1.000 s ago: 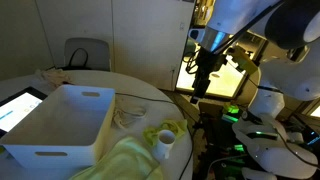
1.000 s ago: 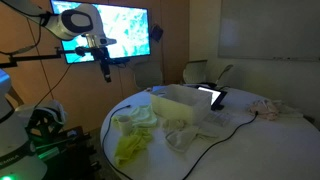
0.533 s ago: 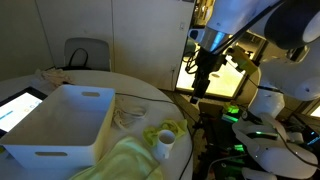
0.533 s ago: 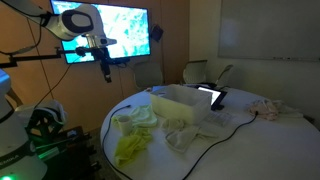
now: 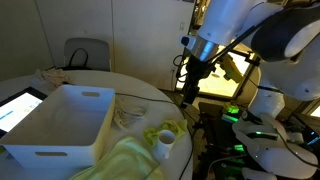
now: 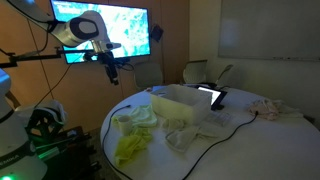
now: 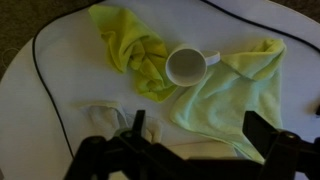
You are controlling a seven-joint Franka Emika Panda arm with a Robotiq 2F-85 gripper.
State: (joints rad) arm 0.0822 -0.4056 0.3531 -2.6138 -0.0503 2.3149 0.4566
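On the left of the round desk (image 5: 130,88) sits a white bin (image 5: 60,120). Next to it, near the desk edge, a yellow cloth (image 5: 135,158) w/ a small white cup (image 5: 163,144) standing up, touching it. Up & to the right hangs the pincer (image 5: 186,100), let go wide, nothing in it, well above the cup. Wrist view: cup sits btw. cloth folds.

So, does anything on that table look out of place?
Slightly untidy: a bright yellow cloth lies bunched up and a pale green cloth lies rumpled, both against an upright white ceramic mug. A thin black cable trails across the white tabletop. Nothing looks spilled or broken.
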